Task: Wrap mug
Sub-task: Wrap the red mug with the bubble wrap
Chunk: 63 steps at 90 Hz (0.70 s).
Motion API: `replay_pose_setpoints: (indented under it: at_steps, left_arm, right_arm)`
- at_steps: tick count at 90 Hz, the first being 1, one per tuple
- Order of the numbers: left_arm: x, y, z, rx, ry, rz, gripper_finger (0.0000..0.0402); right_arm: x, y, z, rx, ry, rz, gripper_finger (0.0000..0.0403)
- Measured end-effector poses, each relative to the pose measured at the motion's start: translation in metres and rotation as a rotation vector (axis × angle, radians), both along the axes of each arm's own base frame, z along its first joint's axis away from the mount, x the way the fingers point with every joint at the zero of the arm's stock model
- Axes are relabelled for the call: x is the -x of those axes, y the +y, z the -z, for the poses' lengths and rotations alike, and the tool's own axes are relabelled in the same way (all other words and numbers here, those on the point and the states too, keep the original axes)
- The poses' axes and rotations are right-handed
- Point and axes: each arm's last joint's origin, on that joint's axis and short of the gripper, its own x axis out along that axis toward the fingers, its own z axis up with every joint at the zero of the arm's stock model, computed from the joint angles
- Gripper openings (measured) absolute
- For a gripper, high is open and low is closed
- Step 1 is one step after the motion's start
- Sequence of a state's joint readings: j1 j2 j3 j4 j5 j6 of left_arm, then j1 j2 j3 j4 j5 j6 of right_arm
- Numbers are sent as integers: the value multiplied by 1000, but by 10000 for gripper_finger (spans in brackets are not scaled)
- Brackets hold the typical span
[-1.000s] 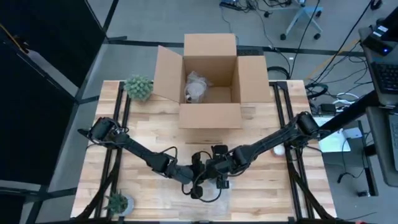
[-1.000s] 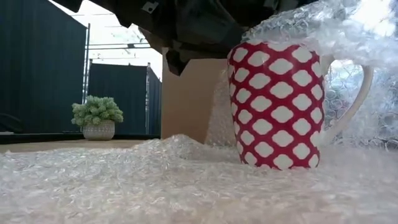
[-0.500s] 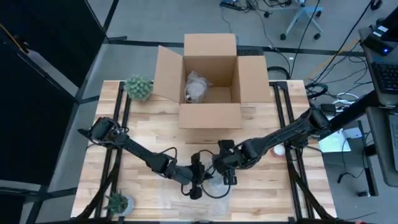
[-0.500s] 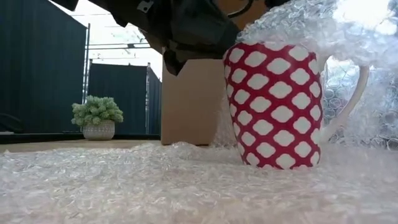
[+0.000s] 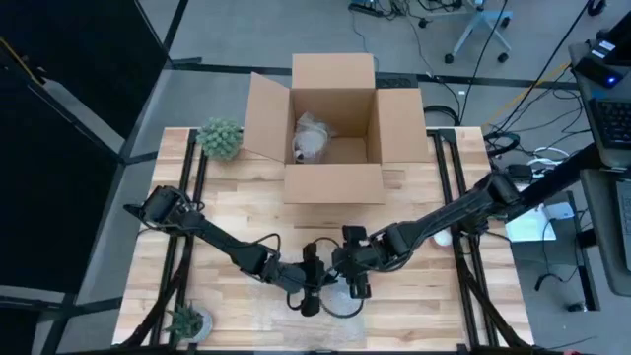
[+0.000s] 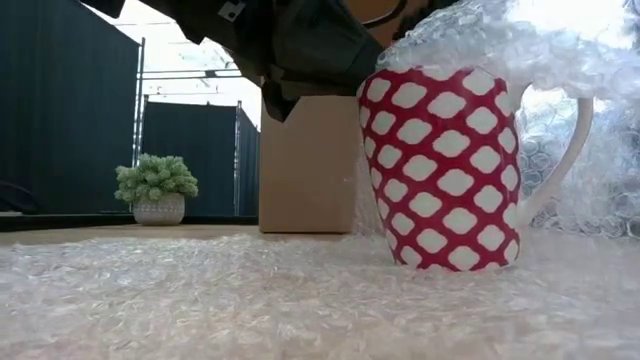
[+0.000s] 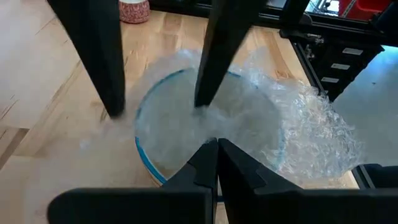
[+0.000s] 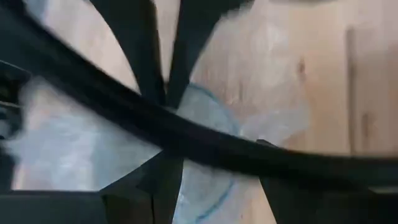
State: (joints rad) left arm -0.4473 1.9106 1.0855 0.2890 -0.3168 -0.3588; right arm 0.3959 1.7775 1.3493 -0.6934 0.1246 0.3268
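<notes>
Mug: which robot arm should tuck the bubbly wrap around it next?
Probably the right. The right gripper hovers over the mug with fingers open, free to grab the bubble wrap draped on it. The left gripper is shut beside it, perhaps pinching wrap.

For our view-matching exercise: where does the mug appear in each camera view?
High view: the mug sits front-centre, mostly hidden.
Low view: right of centre, red and white.
Left wrist view: centre, blue rim from above.
Right wrist view: lower centre, blue rim.
Shared landmark: the bubble wrap over it.
</notes>
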Motion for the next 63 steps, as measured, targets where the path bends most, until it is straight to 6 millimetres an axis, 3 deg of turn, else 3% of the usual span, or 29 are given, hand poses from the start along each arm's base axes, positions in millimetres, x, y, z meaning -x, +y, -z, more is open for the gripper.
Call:
replay_pose_setpoints:
  at_steps: [23, 34, 48, 63]
  left_arm:
    - [-1, 0, -1, 7, -15, -3, 0]
    - [-1, 0, -2, 9, -18, -1, 0]
    - [-1, 0, -2, 10, -21, -1, 0]
    - [0, 0, -1, 5, -11, -1, 0]
  right_arm:
    - [-12, 3, 42, 52, 122, 19, 185]
    - [-14, 4, 50, 55, 140, 10, 185]
    - [-11, 1, 39, 48, 114, 14, 185]
    - [3, -4, 5, 20, 50, 8, 185]
